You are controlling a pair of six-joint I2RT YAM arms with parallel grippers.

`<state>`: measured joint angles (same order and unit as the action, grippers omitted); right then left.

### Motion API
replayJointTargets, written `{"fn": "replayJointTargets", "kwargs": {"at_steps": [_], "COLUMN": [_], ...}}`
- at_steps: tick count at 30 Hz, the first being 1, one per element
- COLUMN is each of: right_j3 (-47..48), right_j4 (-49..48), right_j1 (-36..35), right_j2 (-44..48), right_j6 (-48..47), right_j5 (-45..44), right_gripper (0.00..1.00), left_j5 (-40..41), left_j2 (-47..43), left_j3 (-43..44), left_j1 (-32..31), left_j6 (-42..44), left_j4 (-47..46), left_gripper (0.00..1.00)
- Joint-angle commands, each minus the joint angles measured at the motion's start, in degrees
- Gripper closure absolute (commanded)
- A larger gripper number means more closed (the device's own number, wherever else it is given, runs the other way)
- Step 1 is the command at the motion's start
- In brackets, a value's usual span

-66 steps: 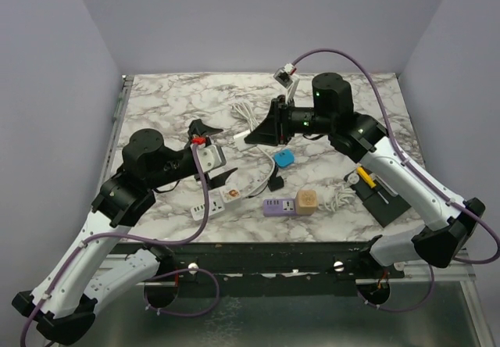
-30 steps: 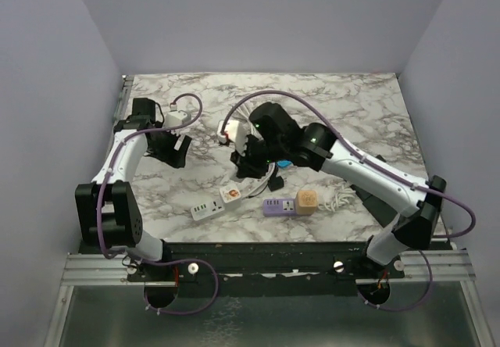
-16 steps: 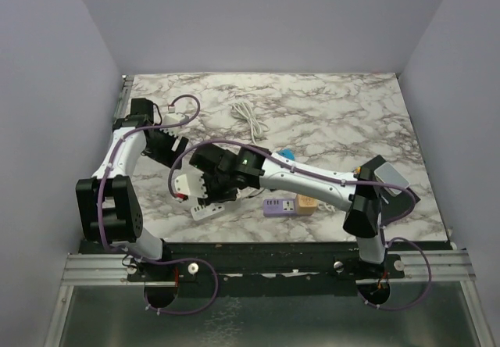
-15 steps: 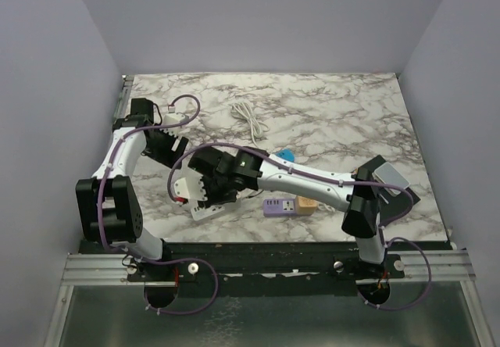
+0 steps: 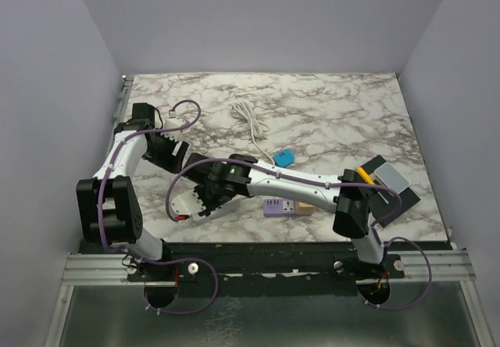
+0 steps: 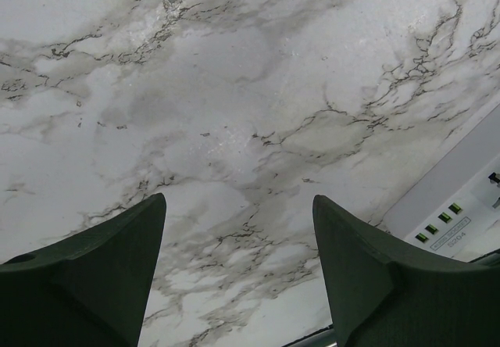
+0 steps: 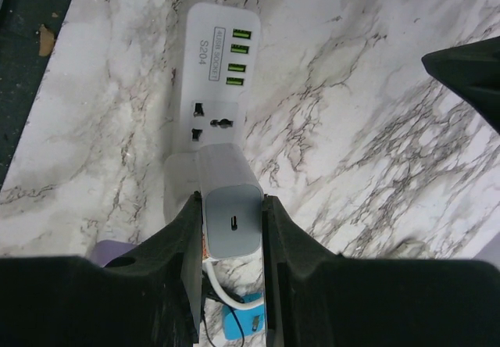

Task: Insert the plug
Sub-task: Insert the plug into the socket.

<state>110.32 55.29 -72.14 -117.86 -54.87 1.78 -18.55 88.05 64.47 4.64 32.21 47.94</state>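
The marble table [image 5: 336,105] carries a white power strip [image 7: 221,89], upper left in the right wrist view. At centre, the right gripper [image 7: 230,216] pinches the plug [image 7: 229,206] by its flat sides (rigid, light, probably slick; a sensible hold). The left gripper [image 6: 238,202] hangs spread, empty.
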Motion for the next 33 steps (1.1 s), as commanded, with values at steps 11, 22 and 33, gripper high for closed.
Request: {"fn": "replayJointTargets", "kwargs": {"at_steps": [11,22,33], "right_j3": [-6.8,-9.4,-10.4], "right_j4": [-8.7,-11.6,-13.1], "right_j1": [-0.5,-0.5,-0.5], "right_j2": [-0.2,-0.1,-0.8], "right_j6": [-4.8,-4.4,-4.0], "right_j5": [1.9,3.8,2.6], "right_gripper": [0.99,0.99,0.99], "left_j5": [-0.4,-1.0,-1.7], "left_j2": [-1.1,-1.4,-1.5], "left_j3": [0.6,0.7,0.7], "left_j1": [0.1,0.1,0.1], "left_j6": [-0.4,-1.2,-1.3], "left_j4": [-0.4,-0.4,-0.5], "left_gripper": [0.23,0.23,0.23]}}
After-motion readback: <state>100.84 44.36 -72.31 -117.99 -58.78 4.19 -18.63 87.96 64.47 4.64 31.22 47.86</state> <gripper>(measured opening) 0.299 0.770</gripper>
